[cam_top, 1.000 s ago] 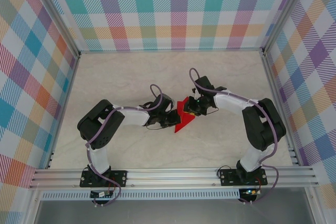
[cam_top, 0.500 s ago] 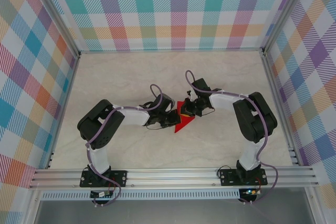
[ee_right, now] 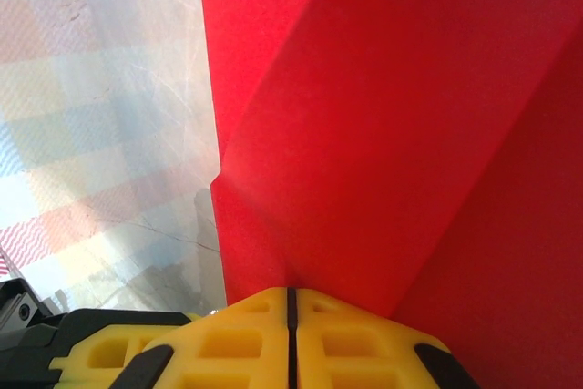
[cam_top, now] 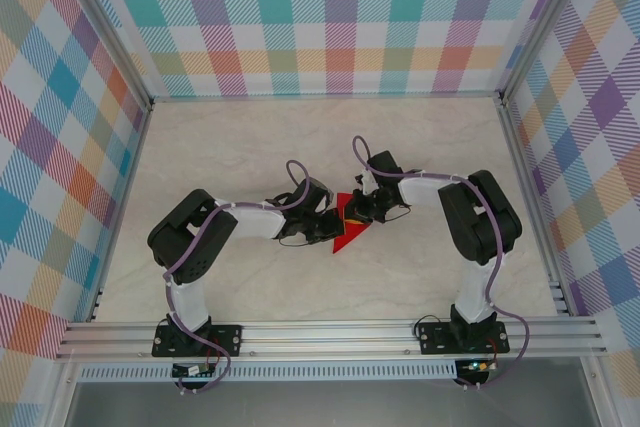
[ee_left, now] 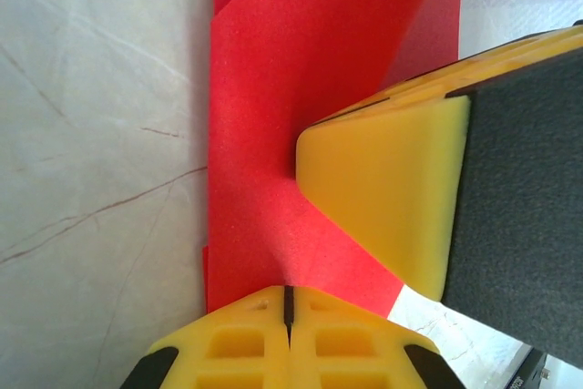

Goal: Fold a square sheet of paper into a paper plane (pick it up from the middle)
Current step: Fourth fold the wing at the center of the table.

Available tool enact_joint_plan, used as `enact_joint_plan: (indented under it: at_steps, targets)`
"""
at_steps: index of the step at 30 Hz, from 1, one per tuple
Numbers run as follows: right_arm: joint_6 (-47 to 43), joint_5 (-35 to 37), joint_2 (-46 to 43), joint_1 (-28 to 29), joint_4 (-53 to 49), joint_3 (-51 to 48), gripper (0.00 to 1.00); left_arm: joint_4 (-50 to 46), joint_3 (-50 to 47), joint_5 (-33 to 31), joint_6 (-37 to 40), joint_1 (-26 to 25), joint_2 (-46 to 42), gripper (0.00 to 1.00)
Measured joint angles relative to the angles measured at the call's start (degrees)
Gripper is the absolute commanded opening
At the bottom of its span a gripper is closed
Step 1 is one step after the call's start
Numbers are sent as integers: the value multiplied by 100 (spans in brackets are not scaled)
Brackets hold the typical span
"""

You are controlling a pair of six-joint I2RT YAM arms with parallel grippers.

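Observation:
The square sheet of paper [cam_top: 349, 226] lies folded on the table's middle as a red pointed shape, its tip toward the near left. My left gripper [cam_top: 326, 224] comes at it from the left and is shut on its edge. In the left wrist view the yellow jaws pinch the red paper [ee_left: 260, 134] at my left gripper [ee_left: 288, 294]. My right gripper [cam_top: 362, 209] reaches in from the right and is shut on the sheet's middle. A crease runs across the red paper [ee_right: 392, 116] above my right gripper [ee_right: 291, 296]. A right gripper finger [ee_left: 387, 189] rests on the sheet.
The pale marbled table [cam_top: 250, 147] is walled by checked panels [cam_top: 330, 17] on three sides. An aluminium rail [cam_top: 330, 332] carrying both arm bases runs along the near edge. Both arms bend inward and meet at the centre.
My right gripper has closed on the paper and shifted slightly left and nearer. Its elbow has swung left. The left arm and the paper have stayed put.

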Motion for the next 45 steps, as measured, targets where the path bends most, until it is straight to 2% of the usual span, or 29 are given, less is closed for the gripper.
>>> enact_joint_plan:
  at_steps: [13, 29, 37, 45]
  targets:
    - [-175, -632, 369, -286, -326, 354, 10, -28, -2, -4, 39, 0, 0, 4]
    - [-315, -688, 804, -756, -688, 1043, 9, -20, -2, -20, 131, 4, 0, 3]
    - [-352, -437, 1064, -1298, -699, 1547, 9, -39, -2, -4, 133, 4, 0, 3]
    - [-376, 90, 809, -1397, -693, 1539, 11, -122, 24, 31, 155, 13, 0, 3]
